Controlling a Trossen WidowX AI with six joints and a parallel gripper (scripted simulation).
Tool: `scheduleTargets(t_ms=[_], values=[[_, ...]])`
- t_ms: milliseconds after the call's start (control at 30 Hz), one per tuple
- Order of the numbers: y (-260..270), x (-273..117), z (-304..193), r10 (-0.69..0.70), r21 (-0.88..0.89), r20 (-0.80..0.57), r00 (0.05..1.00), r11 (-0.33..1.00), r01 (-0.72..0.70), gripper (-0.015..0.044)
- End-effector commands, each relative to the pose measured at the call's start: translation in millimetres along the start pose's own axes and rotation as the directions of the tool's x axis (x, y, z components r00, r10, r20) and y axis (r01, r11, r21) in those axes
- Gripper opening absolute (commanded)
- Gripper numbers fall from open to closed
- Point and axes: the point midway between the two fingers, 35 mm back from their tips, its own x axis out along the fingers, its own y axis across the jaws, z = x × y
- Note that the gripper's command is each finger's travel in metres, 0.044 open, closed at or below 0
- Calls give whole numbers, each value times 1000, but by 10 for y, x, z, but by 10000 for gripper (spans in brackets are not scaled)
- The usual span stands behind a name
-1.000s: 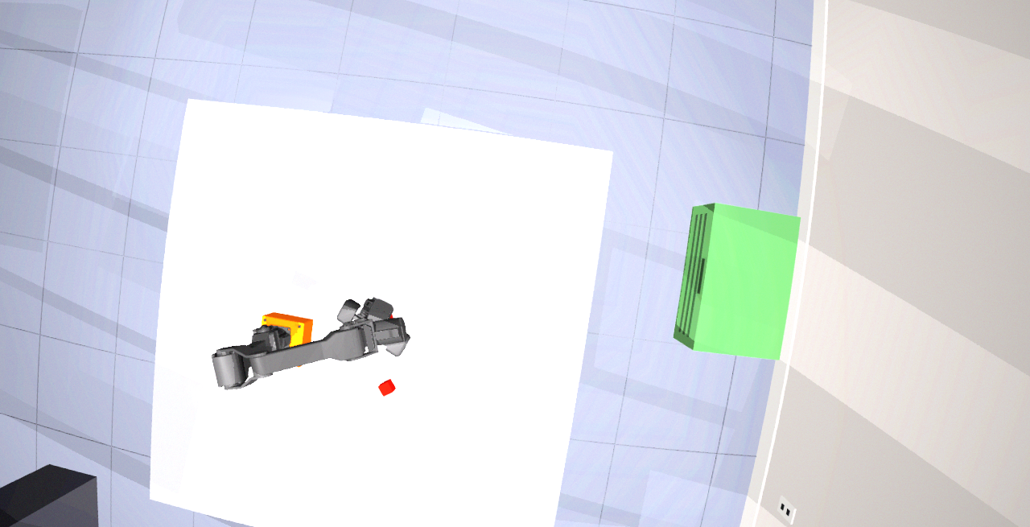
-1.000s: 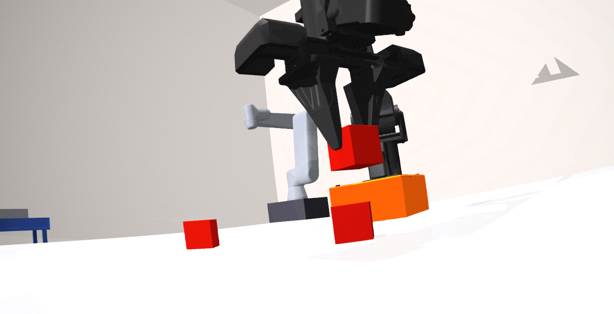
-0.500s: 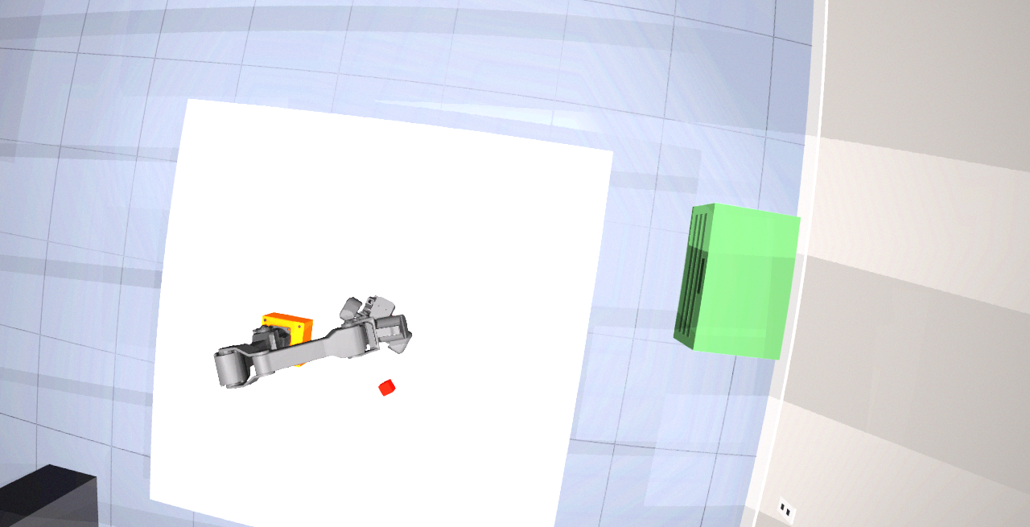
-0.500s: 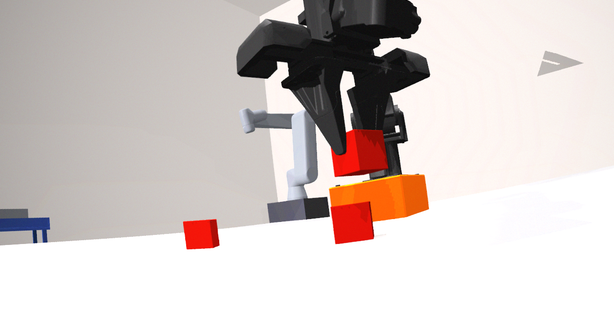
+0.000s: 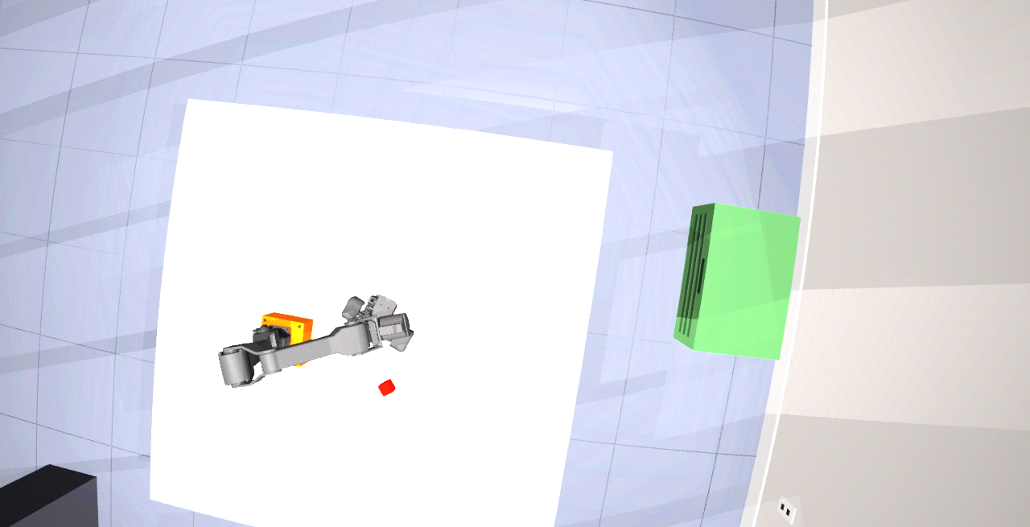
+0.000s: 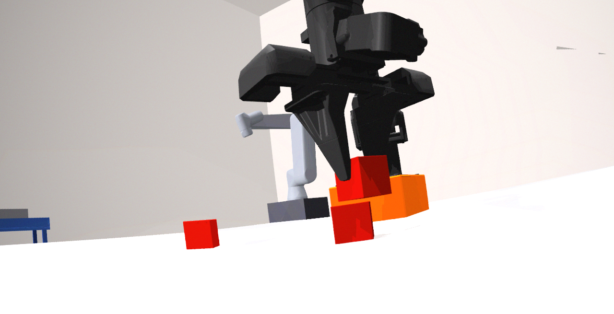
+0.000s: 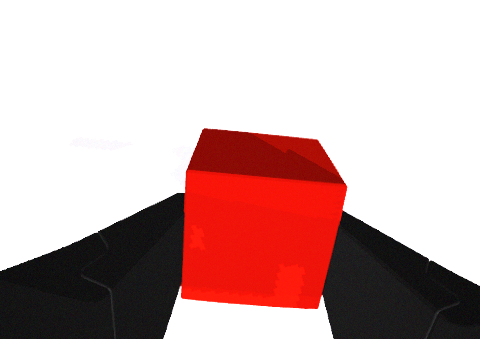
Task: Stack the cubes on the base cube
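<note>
Cube (image 5: 386, 387) lies loose on the table (image 5: 467, 236) in the top view, near the gripper (image 5: 385, 322). Exterior: the fingers (image 6: 339, 157) clamp another cube (image 6: 364, 178) just above the base (image 6: 352, 221). Wrist: it sits squarely between both fingers.

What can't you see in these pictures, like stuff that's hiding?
- Top view: the base cube and the held red cube are both hidden under the arm.
- Wrist view: the held cube fills the pincer and blocks whatever sits below it.
- Exterior view: whether the held cube touches the base cube or hangs just above it cannot be told.
- Exterior view: the arm's upper part is cut off by the top edge.
</note>
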Motion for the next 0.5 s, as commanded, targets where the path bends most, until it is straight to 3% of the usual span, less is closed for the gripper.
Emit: scheduleTargets(t_ms=[0, 467], values=[[3, 9, 7, 2, 4, 4, 1000, 1000, -2, 105], [3, 23, 7, 2, 4, 4, 1000, 1000, -2, 105]])
